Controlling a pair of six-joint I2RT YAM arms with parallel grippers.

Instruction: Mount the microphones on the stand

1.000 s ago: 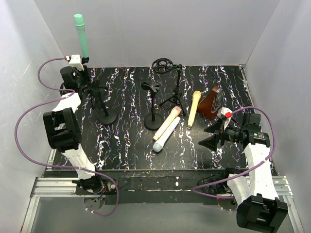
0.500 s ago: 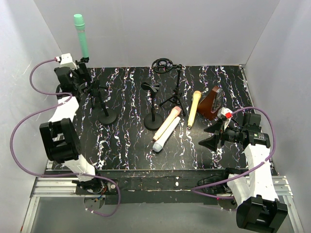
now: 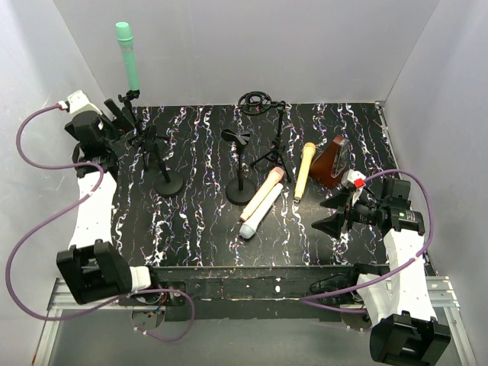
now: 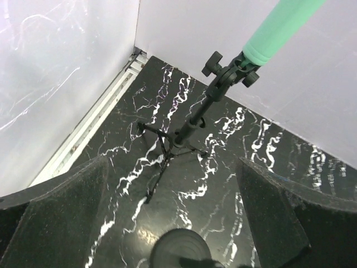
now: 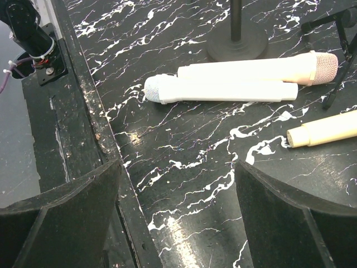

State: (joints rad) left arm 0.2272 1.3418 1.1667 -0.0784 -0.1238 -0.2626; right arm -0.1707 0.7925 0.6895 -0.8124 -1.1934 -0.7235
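Mint-green microphone (image 3: 127, 55) sits upright in the tripod stand (image 4: 189, 125) clip, just beyond the left hand (image 3: 116, 112), spread wide and empty. Right hand (image 3: 335, 213), open and empty, hovers near the white microphone (image 5: 223, 89), peach-pink microphone (image 5: 262, 67) and yellow microphone (image 5: 323, 129) lying on the table (image 3: 198, 221).

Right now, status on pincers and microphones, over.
Left pincer open, empty; right pincer open, empty. Mint green microphone clipped on far-left stand. Peach-pink microphone, white microphone, yellow microphone lie on table. Nothing atop them.
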